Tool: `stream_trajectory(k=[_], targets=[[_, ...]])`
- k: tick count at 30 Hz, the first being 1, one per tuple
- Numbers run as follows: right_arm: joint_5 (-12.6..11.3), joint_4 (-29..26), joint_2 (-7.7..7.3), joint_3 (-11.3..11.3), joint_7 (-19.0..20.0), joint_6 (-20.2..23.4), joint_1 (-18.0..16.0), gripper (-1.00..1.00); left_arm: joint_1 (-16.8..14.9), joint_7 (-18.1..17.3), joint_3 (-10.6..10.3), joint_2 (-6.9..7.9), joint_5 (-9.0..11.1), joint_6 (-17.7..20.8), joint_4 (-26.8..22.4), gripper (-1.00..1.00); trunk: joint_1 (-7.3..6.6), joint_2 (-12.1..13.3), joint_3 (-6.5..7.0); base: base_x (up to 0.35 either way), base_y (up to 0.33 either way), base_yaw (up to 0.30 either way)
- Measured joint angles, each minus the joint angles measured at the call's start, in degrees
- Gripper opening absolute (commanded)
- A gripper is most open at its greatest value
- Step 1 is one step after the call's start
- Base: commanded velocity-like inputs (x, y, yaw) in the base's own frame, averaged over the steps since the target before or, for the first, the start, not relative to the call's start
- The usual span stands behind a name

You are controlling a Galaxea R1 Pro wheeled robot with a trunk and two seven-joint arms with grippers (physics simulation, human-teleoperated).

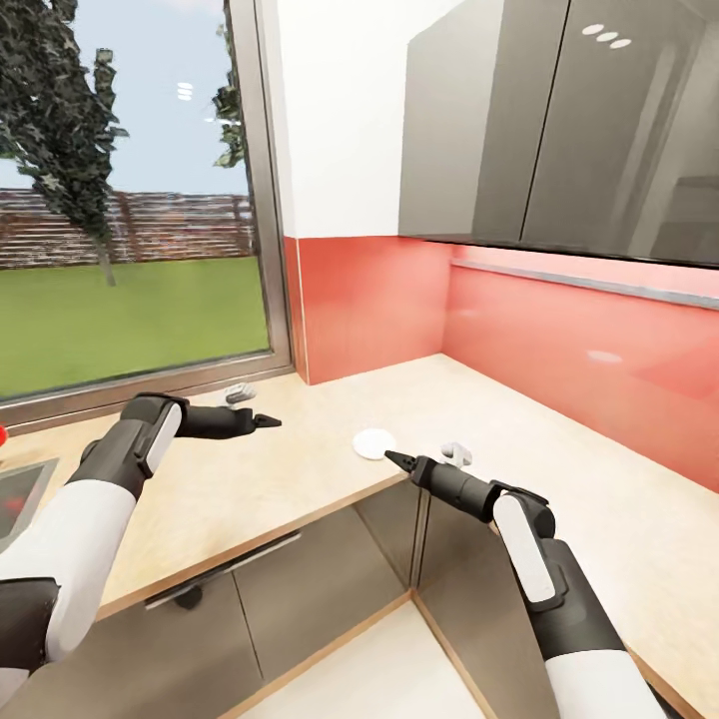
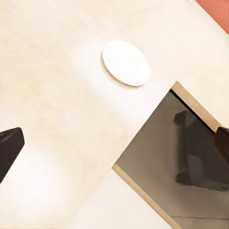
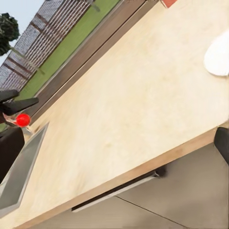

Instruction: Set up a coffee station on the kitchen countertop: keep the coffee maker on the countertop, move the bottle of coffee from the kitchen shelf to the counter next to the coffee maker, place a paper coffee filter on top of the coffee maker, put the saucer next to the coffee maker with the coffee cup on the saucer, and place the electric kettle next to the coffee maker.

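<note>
The saucer (image 1: 373,442), a small flat white plate, lies on the kitchen countertop (image 1: 300,479) near its inner corner; I also see the saucer (image 2: 126,63) from above and its edge as saucer (image 3: 219,55). My right gripper (image 1: 395,458) hovers just right of it, over the counter edge, open and empty. My left gripper (image 1: 270,421) hangs above the counter about a hand's width to the saucer's left, open and empty, its dark fingers (image 2: 9,148) spread wide. The coffee maker, bottle of coffee, paper coffee filter, coffee cup and electric kettle are out of view.
The worktop bends in an L under a red backsplash (image 1: 559,340) and grey wall cabinets (image 1: 559,120). A large window (image 1: 120,200) is at the left. A sink (image 1: 20,494) with a red item (image 3: 22,119) sits far left. Dark cabinet fronts (image 1: 300,589) lie below.
</note>
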Motion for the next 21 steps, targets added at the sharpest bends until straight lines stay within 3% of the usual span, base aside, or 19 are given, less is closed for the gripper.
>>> stream_trajectory(k=[4,13,21], targets=[[0.00,-0.01,0.00,0.00,-0.08,0.00,0.02,1.00,0.31,0.01,0.00,-0.01,-0.02,-0.05,0.01,1.00,0.02,0.01,0.00,0.148,0.000,-0.080],[-0.01,-0.02,-0.01,-0.01,-0.08,0.01,0.02,1.00,0.33,0.02,0.07,0.06,-0.12,-0.05,0.02,1.00,0.01,0.00,0.00,0.055,0.000,-0.241],[-0.01,0.06,-0.01,-0.01,-1.05,0.02,0.04,1.00,0.33,0.01,1.03,0.29,-0.14,-0.15,0.00,1.00,0.00,-0.01,0.00,0.243,0.000,-0.255]])
